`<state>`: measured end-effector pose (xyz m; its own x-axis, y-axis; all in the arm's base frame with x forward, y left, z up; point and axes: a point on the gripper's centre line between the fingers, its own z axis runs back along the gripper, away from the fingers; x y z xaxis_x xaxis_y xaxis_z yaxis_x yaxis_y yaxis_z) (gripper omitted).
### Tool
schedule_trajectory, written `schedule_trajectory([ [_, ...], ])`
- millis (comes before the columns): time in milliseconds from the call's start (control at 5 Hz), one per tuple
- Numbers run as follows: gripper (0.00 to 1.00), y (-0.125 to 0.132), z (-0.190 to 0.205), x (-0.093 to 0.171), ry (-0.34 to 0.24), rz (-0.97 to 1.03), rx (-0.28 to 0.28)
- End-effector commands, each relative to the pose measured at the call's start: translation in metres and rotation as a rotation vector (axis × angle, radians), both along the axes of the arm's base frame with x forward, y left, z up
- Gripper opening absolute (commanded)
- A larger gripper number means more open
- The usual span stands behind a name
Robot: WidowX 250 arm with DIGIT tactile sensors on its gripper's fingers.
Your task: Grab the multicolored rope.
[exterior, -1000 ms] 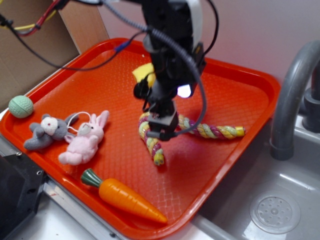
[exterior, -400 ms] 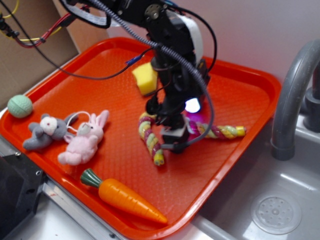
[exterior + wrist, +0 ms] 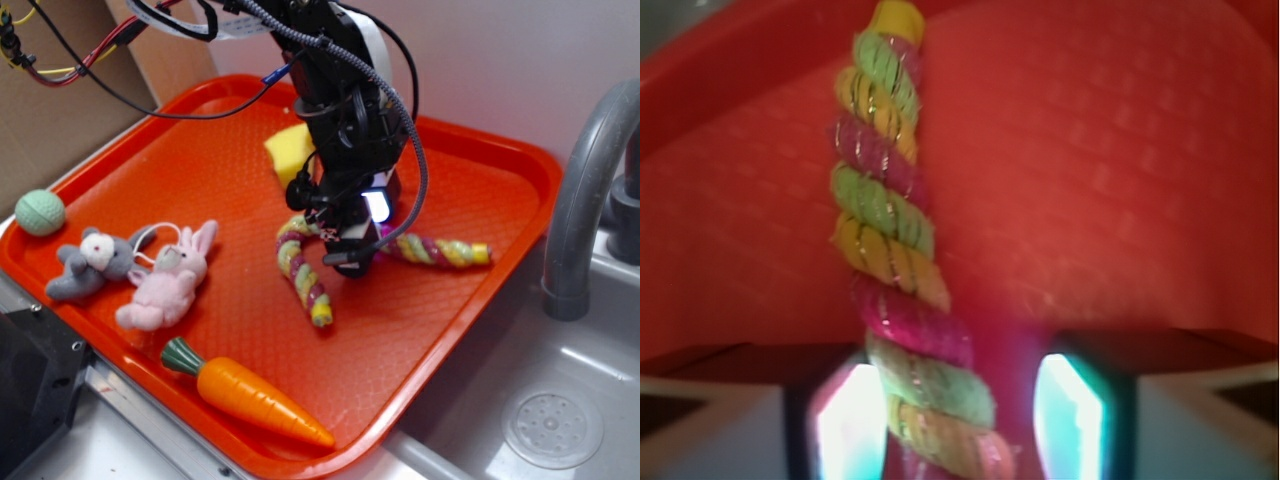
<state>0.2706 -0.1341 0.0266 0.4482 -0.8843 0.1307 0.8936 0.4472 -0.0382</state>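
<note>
Item: multicolored rope (image 3: 305,275), bent on the tray (image 3: 180,170). Gripper (image 3: 352,255) has dropped from above onto the bend; fingers (image 3: 855,425) spread, straddling the rope, not yet pinching. Closing remains.

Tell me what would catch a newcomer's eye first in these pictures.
The black gripper stands out first, lowered over the bend of the multicolored rope in the middle of the orange tray. In the wrist view the rope runs up between the two glowing fingers, which are apart on either side of it. Next come the orange carrot at the tray's near edge and two plush bunnies on the left.
</note>
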Motion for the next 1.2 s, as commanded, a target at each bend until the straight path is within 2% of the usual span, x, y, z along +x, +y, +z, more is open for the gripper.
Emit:
schedule_trajectory([
  [0,0.0,-0.012,0.027,-0.009,-0.184,0.143,0.133],
  [200,0.0,-0.007,0.047,-0.003,-0.205,0.341,0.156],
  [400,0.0,0.003,0.089,0.006,-0.121,0.595,0.103],
  [600,0.0,0.032,0.137,-0.003,0.012,0.839,0.13],
  [800,0.0,0.046,0.187,-0.026,0.049,1.086,0.16],
  [1000,0.0,0.051,0.223,-0.045,0.058,1.124,0.147],
])
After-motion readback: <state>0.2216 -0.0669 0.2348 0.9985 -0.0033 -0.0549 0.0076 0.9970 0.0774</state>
